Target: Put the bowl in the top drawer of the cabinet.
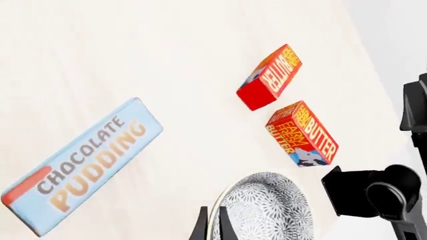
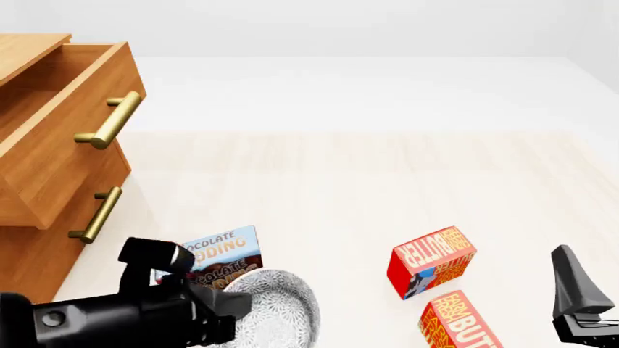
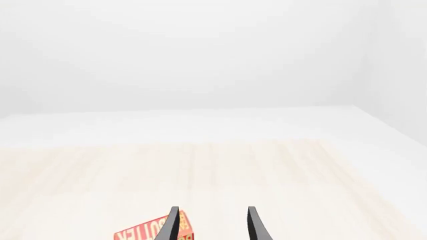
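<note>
The bowl (image 2: 283,313), white with a dark petal pattern, is at the near left of the table, beside the pudding box. My left gripper (image 2: 230,304) is shut on the bowl's rim. In the left wrist view its two fingers (image 1: 203,226) pinch the rim of the bowl (image 1: 267,210) on one side. The cabinet (image 2: 29,261) stands at the far left. Its top drawer (image 2: 68,145) is pulled out, with the inside showing. My right gripper (image 3: 213,224) is open with nothing in it, low at the near right (image 2: 572,290), well away from the bowl.
A light blue chocolate pudding box (image 2: 220,250) lies just behind the bowl. Two red butter boxes (image 2: 433,262) (image 2: 459,322) lie to its right, between the two arms. The lower drawer's brass handle (image 2: 95,214) sits under the open drawer. The right arm (image 1: 373,192) shows in the left wrist view.
</note>
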`<action>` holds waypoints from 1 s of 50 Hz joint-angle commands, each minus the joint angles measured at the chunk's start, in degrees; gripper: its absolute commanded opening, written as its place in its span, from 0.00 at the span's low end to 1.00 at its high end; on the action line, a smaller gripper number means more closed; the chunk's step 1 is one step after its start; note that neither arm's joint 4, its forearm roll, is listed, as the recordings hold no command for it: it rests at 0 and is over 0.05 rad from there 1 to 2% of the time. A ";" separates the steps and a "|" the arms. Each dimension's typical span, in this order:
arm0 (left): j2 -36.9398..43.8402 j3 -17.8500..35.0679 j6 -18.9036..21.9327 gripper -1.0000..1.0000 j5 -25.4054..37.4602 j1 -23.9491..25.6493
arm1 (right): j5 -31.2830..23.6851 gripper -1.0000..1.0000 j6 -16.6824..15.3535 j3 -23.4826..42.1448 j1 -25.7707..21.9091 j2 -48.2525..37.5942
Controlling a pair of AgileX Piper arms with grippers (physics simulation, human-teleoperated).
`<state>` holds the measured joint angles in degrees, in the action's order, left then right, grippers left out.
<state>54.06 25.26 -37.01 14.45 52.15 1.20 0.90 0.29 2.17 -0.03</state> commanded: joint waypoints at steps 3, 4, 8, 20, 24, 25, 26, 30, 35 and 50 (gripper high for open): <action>1.05 6.44 0.99 0.00 5.85 -8.88 | 0.12 1.00 0.05 0.00 -0.07 0.00; 0.85 7.26 1.37 0.00 6.33 -9.98 | 0.14 1.00 0.06 0.00 -0.09 0.00; 0.28 10.56 1.95 0.00 8.74 -11.84 | 0.16 1.00 0.07 0.00 -0.13 0.00; -2.01 18.52 -2.63 0.00 14.41 -14.82 | 0.39 1.00 0.30 0.00 -0.49 0.01; -2.66 21.50 -4.75 0.00 16.04 -18.98 | 0.43 1.00 0.36 0.00 -0.46 0.01; -2.41 22.60 -4.42 0.00 16.51 -20.55 | 0.44 1.00 0.37 0.00 -0.46 0.01; -2.66 24.04 -4.66 0.00 16.91 -21.63 | 0.42 1.00 0.37 0.00 -0.45 0.01; -1.66 28.20 -5.84 0.00 18.16 -26.72 | 0.41 1.00 0.35 0.00 -0.45 0.01; -0.82 33.16 -5.57 0.00 19.99 -28.52 | 0.40 1.00 0.28 0.00 -0.43 0.01; 1.03 42.06 -8.61 0.00 22.76 -35.14 | 0.43 1.00 0.35 0.00 -0.47 0.01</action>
<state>54.05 60.62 -44.15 35.38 22.20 1.62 1.22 0.29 1.73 -0.02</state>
